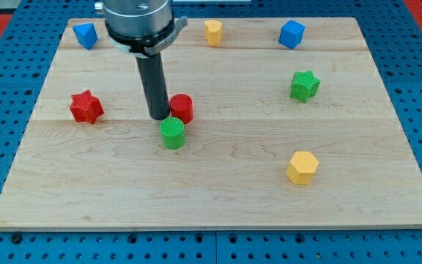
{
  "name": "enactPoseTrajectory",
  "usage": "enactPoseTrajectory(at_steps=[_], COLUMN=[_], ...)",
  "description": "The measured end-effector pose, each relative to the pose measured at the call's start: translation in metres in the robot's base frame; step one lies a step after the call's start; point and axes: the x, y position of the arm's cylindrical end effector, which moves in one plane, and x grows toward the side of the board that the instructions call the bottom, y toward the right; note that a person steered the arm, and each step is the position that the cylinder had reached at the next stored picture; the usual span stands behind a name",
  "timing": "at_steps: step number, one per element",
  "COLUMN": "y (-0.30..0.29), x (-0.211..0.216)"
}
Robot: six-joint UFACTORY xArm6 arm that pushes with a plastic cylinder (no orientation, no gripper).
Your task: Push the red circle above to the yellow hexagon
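Resting on the bench, my tip sits just at the view's left of the red circle, close enough that I cannot tell whether they touch. My end effector is a plain rod, holding nothing. A green cylinder stands just below both. The yellow hexagon lies well apart, toward the view's lower right. A red star sits at the left, a green star at the right, with two blue blocks and a small yellow block along the top.

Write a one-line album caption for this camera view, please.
My tip rests just left of the red circle, above the green cylinder, with the yellow hexagon far toward the view's lower right.
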Motion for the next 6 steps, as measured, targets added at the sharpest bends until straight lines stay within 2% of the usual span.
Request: enactPoseTrajectory(at_steps=[2, 4, 5, 6], y=[0.010, 0.121, 0.156, 0.205], x=[-0.018, -0.017, -0.002, 0.033])
